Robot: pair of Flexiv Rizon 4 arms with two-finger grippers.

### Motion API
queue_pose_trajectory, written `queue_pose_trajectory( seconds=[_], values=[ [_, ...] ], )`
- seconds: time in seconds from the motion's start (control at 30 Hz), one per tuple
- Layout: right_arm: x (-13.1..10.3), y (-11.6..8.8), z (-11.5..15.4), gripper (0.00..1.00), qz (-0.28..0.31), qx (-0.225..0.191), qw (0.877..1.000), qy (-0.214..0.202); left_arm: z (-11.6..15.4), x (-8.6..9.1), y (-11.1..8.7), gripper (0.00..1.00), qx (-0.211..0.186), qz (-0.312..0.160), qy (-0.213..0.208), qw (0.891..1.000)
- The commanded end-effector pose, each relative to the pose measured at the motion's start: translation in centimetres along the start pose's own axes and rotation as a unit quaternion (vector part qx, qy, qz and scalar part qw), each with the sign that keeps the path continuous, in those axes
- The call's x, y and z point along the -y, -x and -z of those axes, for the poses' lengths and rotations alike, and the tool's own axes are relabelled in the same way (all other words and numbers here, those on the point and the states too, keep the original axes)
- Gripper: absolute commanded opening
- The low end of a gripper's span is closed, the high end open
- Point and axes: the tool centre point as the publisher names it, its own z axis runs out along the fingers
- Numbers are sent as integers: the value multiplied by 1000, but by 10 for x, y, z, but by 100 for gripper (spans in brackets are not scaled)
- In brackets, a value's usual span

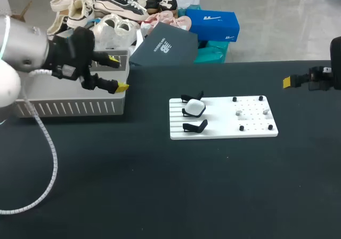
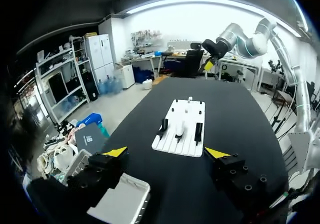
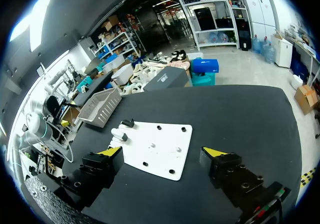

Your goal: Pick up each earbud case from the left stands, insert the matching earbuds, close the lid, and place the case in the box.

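A white board (image 1: pixel 224 128) lies mid-table. Three black stands sit on its left part. The middle one carries a white earbud case (image 1: pixel 194 107); the far stand (image 1: pixel 193 97) and near stand (image 1: pixel 195 126) are bare. Small pale earbuds (image 1: pixel 240 112) rest among black pegs on its right part. My left gripper (image 1: pixel 118 74) hangs open and empty over the right end of the grey box (image 1: pixel 69 108). In the left wrist view, this gripper (image 2: pixel 166 152) has the case (image 2: pixel 180 129) well ahead. My right gripper (image 1: pixel 287 81) is far to the right. In its own view, the right gripper (image 3: pixel 162 151) is open, with the board (image 3: pixel 160 159) ahead.
The grey slatted box (image 2: pixel 125 204) stands at the table's back left, under my left wrist. A white coiled cable (image 1: pixel 48 159) hangs from the left arm over the front left of the black table.
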Motion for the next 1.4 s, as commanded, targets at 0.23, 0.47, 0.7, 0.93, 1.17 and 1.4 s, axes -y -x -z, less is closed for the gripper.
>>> queue_pose_trajectory(
  seconds=[0.23, 0.47, 0.7, 0.93, 1.17, 1.4],
  values=[
    [1, 0, 0, 100, 0, -1, 1000, 1, -51, -2, 2, 100, 25, -76, -135, 988],
    [1, 0, 0, 100, 0, -1, 1000, 1, -82, 16, 3, 100, 11, -64, -170, 983],
    [1, 0, 0, 100, 0, -1, 1000, 1, -110, 27, 1, 100, -6, -27, -179, 984],
    [1, 0, 0, 100, 0, -1, 1000, 1, -130, 29, -8, 100, -5, 3, -160, 987],
    [1, 0, 0, 100, 0, -1, 1000, 1, -144, 30, -13, 94, 1, 16, -139, 990],
    [1, 0, 0, 100, 0, -1, 1000, 1, -159, 31, -17, 90, 6, 25, -140, 990]
  ],
)
